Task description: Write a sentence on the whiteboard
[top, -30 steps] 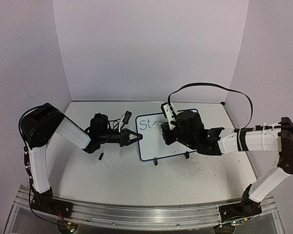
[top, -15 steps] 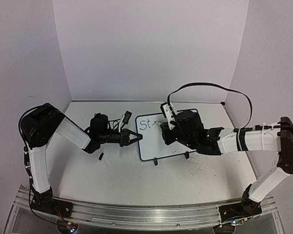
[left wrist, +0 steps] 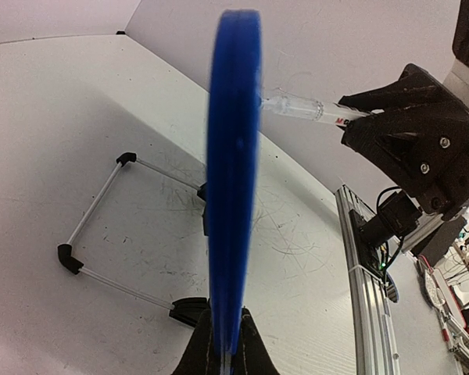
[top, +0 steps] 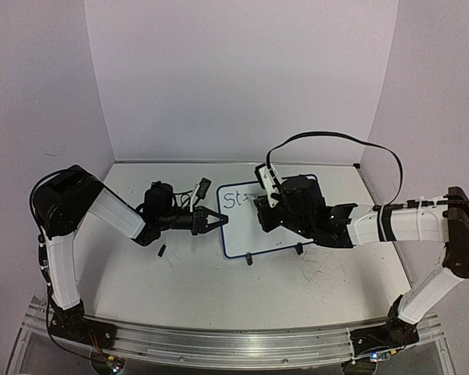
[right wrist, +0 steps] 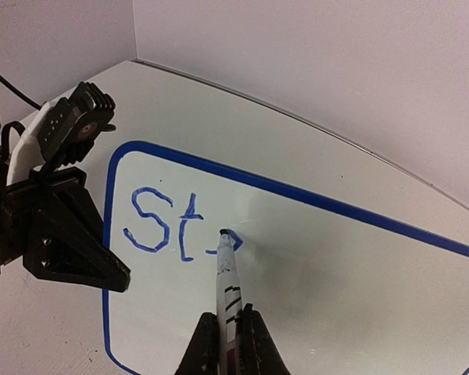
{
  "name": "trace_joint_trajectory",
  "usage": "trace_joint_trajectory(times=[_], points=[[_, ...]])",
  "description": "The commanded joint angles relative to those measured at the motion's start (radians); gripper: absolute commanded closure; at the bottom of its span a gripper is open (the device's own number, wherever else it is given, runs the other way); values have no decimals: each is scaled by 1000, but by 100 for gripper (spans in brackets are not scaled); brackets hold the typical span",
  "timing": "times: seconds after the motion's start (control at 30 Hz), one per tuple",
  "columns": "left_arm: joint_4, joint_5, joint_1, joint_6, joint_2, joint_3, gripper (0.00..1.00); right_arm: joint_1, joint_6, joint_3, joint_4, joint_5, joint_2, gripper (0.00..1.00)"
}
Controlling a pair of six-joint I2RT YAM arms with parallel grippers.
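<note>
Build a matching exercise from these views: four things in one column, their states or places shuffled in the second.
1. whiteboard
2. marker
3. letters St
4. wire stand

A. feet on the table
B. blue, upper left of the board
C. edge clamped in the left gripper
D. held by the right gripper, tip on the board

Pairs: 1-C, 2-D, 3-B, 4-A

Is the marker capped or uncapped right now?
Uncapped: the right wrist view shows the marker with its bare blue tip on the whiteboard, just right of the written "St".
</note>
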Motion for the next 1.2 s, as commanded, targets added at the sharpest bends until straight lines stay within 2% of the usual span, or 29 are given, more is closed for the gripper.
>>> trace_joint_trajectory(times=[0.0, 1.17], points=[[-44, 7, 0, 24, -34, -3, 100, 0, 14, 23, 1, -15, 13, 100], [-50, 2, 0, 24, -36, -7, 100, 14, 26, -22, -60, 4, -19, 100]])
